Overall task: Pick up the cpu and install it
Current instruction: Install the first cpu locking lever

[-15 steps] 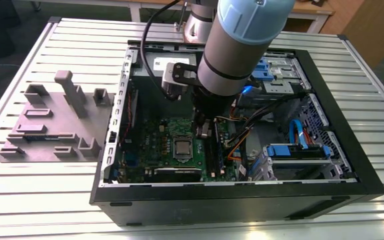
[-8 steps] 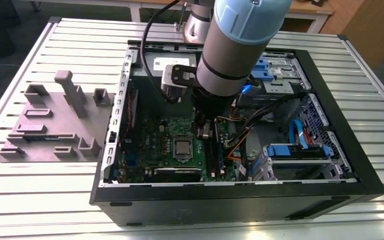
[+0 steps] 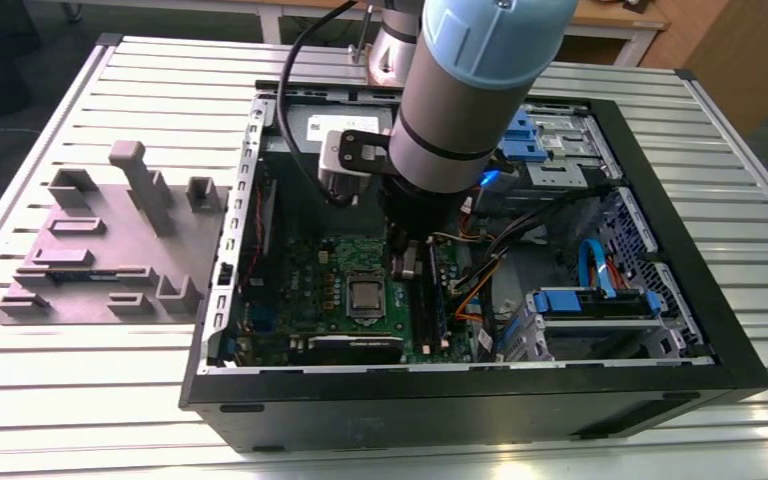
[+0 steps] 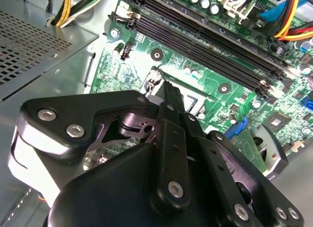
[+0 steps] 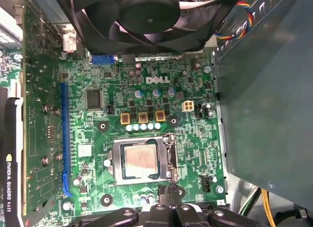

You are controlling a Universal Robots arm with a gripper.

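The cpu point(image 5: 142, 160), a small silver-grey square, lies flat in its socket on the green motherboard point(image 5: 93, 139) inside the open computer case. In the exterior view the cpu point(image 3: 361, 295) sits just to that view's left of my gripper point(image 3: 407, 262), which hangs low over the board. My gripper point(image 5: 171, 192) has its black fingers pressed together, shut on nothing, with the tips just off the socket's edge and apart from the chip. In the second wrist view the gripper point(image 4: 167, 90) points down at the board point(image 4: 205, 85) near the socket's corner.
A black fan point(image 5: 146, 11) and a grey metal box point(image 5: 269, 90) flank the socket. Long black memory slots point(image 4: 210, 36) run nearby, and a graphics card point(image 3: 351, 348) lies near the case's front wall. Blue drive bays point(image 3: 598, 300) and cables crowd the exterior view's right. A grey fixture point(image 3: 104, 250) stands outside.
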